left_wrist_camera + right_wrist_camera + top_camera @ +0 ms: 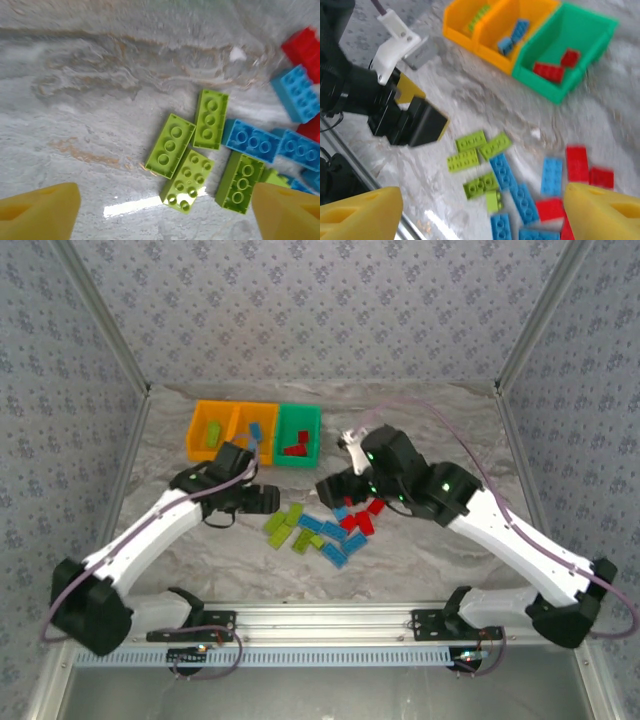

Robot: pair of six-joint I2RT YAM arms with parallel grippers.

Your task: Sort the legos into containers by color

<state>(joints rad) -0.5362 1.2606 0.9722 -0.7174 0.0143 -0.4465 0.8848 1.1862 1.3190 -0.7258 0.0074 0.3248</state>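
The legos lie in a loose pile mid-table: lime bricks (287, 527), light blue bricks (325, 540) and red bricks (360, 522). The containers stand at the back. The left orange bin (203, 415) holds a lime brick, the middle orange bin (243, 416) holds blue bricks (515, 32), and the green bin (300, 413) holds red bricks (555, 67). My left gripper (165, 210) hovers open over the lime bricks (170, 146) at the pile's left edge, holding nothing. Above the pile, my right gripper (482, 215) hangs open and holds nothing.
The two grippers sit close together over the pile, the left gripper (415, 120) just left of the lime bricks. Patterned walls enclose the table on three sides. A metal rail (320, 620) runs along the near edge.
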